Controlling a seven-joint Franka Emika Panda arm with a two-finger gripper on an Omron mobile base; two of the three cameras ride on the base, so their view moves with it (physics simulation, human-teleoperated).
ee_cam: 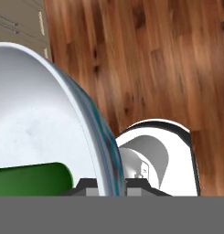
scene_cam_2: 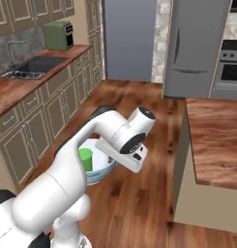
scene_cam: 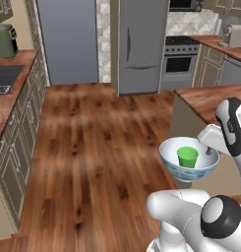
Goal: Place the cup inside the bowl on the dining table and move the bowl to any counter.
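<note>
Above the wooden floor (scene_cam: 92, 147), the gripper (ee_cam: 106, 185) is clamped on the rim of the bowl (scene_cam: 189, 166), with the cup (scene_cam: 187, 156) upright inside it. At 3 o'clock the dining table (scene_cam: 210, 101) edge stands near. At 9 o'clock runs the counter (scene_cam_2: 23, 89) with its sink (scene_cam_2: 30, 68); open floor lies between.

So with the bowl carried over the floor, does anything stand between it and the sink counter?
Nothing visible does. The gripper is shut on the rim of the bowl, with the cup inside, held above bare wood floor. The floor runs unobstructed to the counter with the sink along the left wall.
</note>
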